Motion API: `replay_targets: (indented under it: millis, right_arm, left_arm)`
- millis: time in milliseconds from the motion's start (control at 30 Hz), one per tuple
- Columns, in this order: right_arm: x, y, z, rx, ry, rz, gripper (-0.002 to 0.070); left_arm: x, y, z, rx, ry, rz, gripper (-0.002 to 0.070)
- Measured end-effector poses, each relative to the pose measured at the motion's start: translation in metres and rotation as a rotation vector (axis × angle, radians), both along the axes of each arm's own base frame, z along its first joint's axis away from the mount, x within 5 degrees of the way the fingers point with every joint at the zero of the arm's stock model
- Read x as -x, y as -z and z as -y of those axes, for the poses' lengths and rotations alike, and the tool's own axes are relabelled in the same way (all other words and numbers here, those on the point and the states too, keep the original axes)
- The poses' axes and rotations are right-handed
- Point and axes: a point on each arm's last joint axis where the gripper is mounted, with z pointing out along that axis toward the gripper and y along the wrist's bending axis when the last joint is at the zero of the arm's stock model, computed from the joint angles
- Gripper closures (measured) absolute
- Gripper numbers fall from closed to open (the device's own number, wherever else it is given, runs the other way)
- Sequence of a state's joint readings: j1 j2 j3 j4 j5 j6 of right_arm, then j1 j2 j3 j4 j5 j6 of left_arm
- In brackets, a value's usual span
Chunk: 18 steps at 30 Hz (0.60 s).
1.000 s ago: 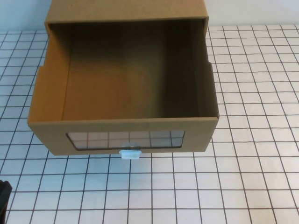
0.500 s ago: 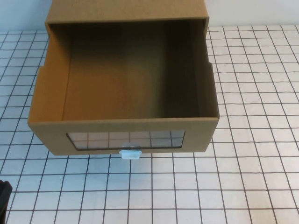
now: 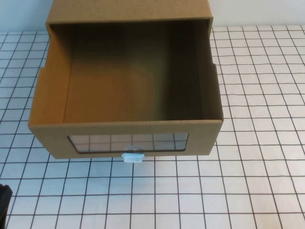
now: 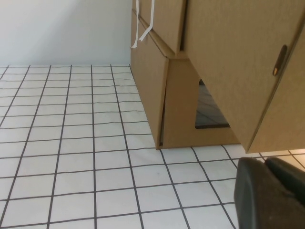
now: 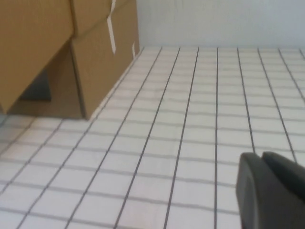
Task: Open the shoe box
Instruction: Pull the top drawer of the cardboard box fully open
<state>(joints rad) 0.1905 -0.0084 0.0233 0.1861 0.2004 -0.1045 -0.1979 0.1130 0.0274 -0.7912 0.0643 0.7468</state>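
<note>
The brown cardboard shoe box (image 3: 47, 102) stands at the table's middle-left. Its drawer is slid out toward me from the outer sleeve (image 3: 128, 9), and the inside is bare. The drawer front has a clear window (image 3: 127, 142) and a small pale pull tab (image 3: 133, 157) under it. My left gripper (image 4: 264, 162) is shut and holds nothing, low near the table's front left, short of the shoe box (image 4: 162, 95). My right gripper (image 5: 261, 157) is also shut and holds nothing, low over the tablecloth to the right of the shoe box (image 5: 102, 62); the high view does not include it.
A white tablecloth with a black grid (image 3: 257, 143) covers the table. A pale wall (image 4: 62, 28) rises behind it. A dark bit of the left arm (image 3: 4, 202) shows at the high view's bottom-left corner.
</note>
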Motion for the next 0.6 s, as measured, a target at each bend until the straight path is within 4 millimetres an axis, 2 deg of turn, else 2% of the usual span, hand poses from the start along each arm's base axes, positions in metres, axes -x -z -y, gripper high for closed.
replay_targets:
  millis: [200,600]
  right_arm:
    - [0.004,0.016,-0.002,0.049,-0.035,-0.174,0.0689]
    - [0.005,0.017,-0.003,0.046,-0.041,-0.192,0.0689]
  left_arm:
    - [0.000,0.000,0.000,0.000,0.000,0.000,0.0677]
    - [0.000,0.000,0.000,0.000,0.000,0.000,0.0677]
